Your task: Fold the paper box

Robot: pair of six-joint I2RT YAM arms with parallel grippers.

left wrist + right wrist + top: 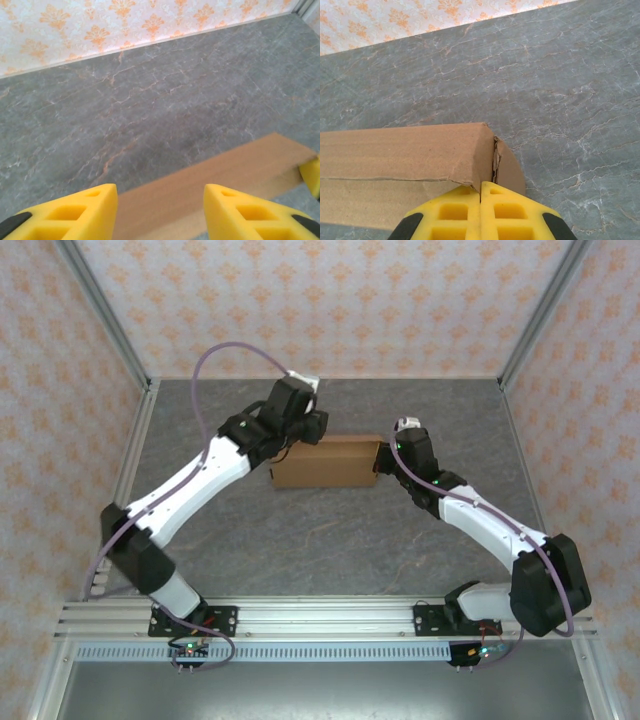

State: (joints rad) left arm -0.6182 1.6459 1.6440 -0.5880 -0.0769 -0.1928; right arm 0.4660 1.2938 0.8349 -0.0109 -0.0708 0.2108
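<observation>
Top external view first: the paper box [325,462] lies flat on the grey table [330,540] between the two arms. The left claw [306,427] sits over the box's far left corner and the right claw [384,456] is up against its right end. From up there I can't make out how either claw is set, since they're small and tucked under the wrists.

Left wrist view sorts out one of them. Its two yellow fingers [75,212] stand well apart, and the box's brown top shows in the gap and past them. Nothing looks pinched between them, though I can't tell if they touch the cardboard. There's also a yellow bit [312,176] at the box's other end, a finger of the right claw.

Right wrist view sorts out the other. That claw's fingers [455,217] are pressed tight together with the box's thin cardboard edge between them, tips right against the box's end corner. You also get the end flap [511,167] here, bowed outward, with a ragged edge where it meets the top panel.
</observation>
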